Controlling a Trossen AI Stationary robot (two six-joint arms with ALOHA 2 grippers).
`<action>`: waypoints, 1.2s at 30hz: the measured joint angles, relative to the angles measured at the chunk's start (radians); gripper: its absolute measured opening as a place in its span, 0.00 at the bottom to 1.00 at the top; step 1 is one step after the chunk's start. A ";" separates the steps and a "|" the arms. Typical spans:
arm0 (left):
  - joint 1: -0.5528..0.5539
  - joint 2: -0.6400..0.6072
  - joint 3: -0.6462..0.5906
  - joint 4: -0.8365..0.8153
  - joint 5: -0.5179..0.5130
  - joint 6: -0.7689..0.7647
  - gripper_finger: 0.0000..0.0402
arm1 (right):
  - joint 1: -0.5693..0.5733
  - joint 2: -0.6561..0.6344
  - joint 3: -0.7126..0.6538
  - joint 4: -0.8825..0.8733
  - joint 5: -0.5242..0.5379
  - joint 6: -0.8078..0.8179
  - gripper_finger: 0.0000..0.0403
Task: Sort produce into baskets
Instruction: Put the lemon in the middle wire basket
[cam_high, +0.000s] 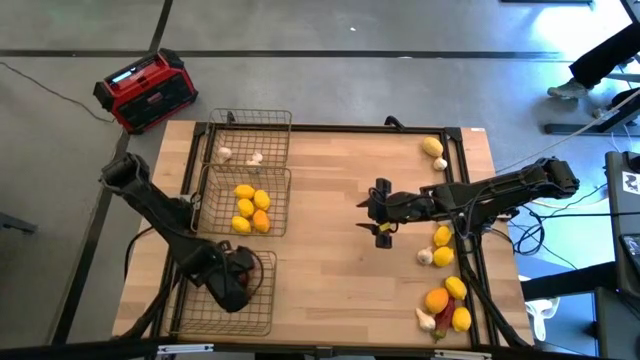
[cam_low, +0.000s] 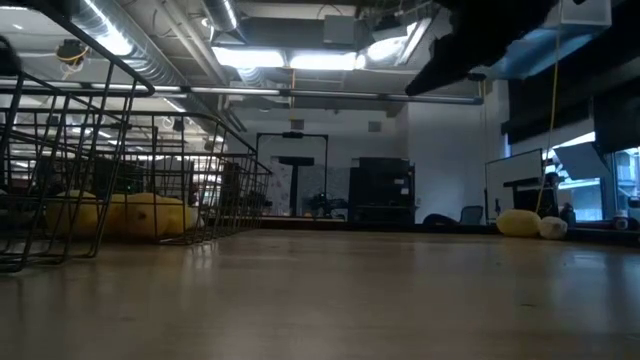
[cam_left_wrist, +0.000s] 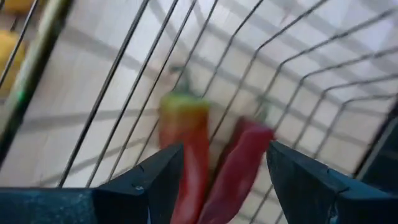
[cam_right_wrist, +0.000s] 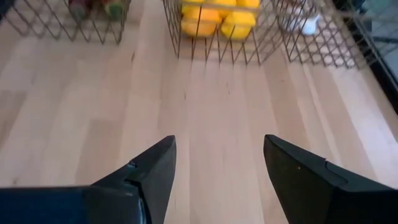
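Observation:
My left gripper (cam_high: 232, 285) (cam_left_wrist: 224, 180) hangs open over the near wire basket (cam_high: 262, 312), pointing steeply down. Two long red chili peppers (cam_left_wrist: 194, 149) (cam_left_wrist: 241, 163) lie side by side on the basket's mesh floor, between and below the fingers. The middle basket (cam_high: 278, 178) holds yellow lemons and an orange citrus (cam_high: 250, 208). The far basket (cam_high: 270, 125) holds whitish garlic bulbs (cam_high: 240, 156). My right gripper (cam_high: 381, 212) (cam_right_wrist: 217, 168) is open over bare wood at mid-table with nothing between its fingers.
Loose produce lies along the table's right side: a lemon (cam_high: 432, 147) and a garlic bulb (cam_high: 440, 165) far back, and a pile of lemons, citrus and garlic (cam_high: 446, 295) nearer. A red-and-black box (cam_high: 145, 90) stands on the floor beyond the far left corner.

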 joint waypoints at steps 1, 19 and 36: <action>0.009 -0.003 0.000 0.018 -0.003 0.012 0.56 | 0.000 0.000 0.000 -0.014 0.000 0.001 0.59; 0.085 -0.195 0.084 0.149 -0.401 0.333 0.56 | 0.000 -0.137 0.000 -0.317 0.214 0.128 0.59; 0.231 -0.185 0.043 0.301 -0.612 0.513 0.56 | -0.131 -0.082 0.000 -0.479 0.454 0.319 0.59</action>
